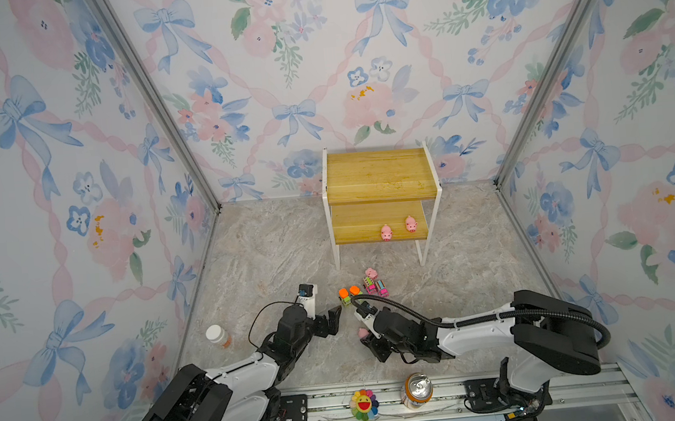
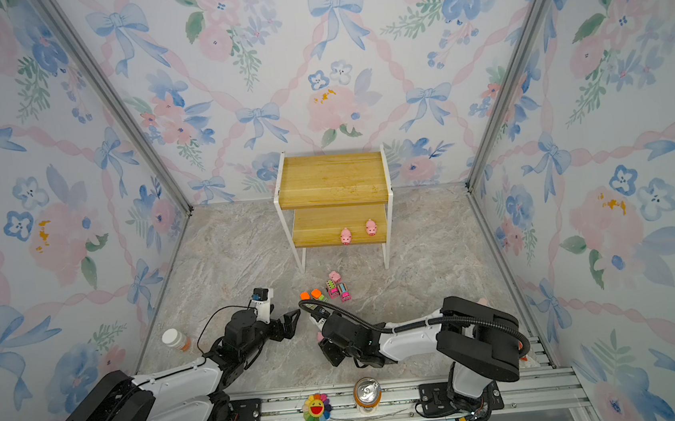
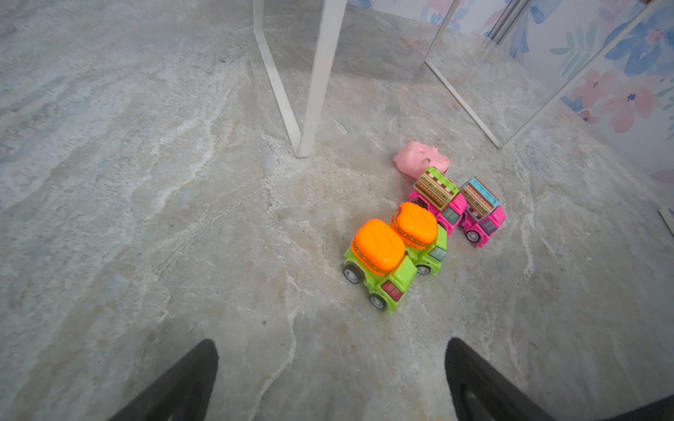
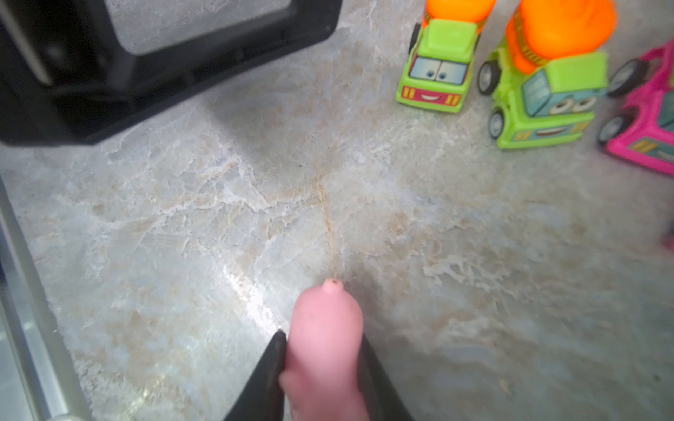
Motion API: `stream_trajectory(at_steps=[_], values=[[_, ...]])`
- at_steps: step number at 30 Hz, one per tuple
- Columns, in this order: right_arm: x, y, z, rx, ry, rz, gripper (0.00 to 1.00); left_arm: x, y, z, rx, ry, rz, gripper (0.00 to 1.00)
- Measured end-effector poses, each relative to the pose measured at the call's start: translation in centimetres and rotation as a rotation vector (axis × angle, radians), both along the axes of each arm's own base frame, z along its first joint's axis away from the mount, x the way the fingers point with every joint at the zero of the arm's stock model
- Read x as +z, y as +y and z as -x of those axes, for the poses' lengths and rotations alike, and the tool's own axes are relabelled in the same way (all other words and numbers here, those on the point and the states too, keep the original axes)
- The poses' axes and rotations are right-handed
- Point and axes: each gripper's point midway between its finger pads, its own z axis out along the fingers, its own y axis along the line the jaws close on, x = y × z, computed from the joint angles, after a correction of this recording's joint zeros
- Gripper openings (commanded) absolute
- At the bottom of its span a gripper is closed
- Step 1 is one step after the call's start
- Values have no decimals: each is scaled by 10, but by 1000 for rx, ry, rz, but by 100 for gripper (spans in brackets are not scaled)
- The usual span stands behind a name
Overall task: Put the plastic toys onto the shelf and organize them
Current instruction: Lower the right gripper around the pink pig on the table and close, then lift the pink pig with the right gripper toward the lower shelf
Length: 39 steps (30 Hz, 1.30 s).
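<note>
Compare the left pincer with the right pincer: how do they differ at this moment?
The left pincer stands wide open; the right pincer is closed on a pink pig. The left pincer holds nothing, with only bare floor below it; the right pincer grips the pig from both sides. Both are black and sit near the green trucks, in front of the shelf.

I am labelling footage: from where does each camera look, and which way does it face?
Top views: high over the front rail, looking down at the two-tier yellow wooden shelf; left arm and right arm show.
Left wrist: low, facing the shelf's white legs and two green plastic trucks with orange tops; open left fingers show.
Right wrist: low, facing the same trucks; right fingers hold a small pink plastic pig.
Shared: every view shows those trucks.
</note>
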Motion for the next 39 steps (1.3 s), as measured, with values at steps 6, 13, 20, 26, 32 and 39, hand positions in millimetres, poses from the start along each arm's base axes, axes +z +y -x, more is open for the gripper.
stream_trajectory(at_steps=[6, 13, 20, 26, 32, 39], values=[[18, 3, -3, -12, -35, -40, 30, 0, 0, 0, 0, 0, 0, 98], [47, 7, -16, -53, -98, -81, 30, 0, 0, 0, 0, 0, 0, 98], [123, 35, -45, -94, -222, -142, 31, -6, 1, 1, 4, 21, -4, 98], [185, 36, -87, -202, -328, -188, 30, -9, 1, 2, 15, 43, 10, 98], [190, 5, -134, -375, -393, -142, 31, 5, -4, 3, -3, 11, 51, 98], [186, -10, -154, -485, -455, -100, 31, 16, -6, 5, -17, -17, 76, 98]])
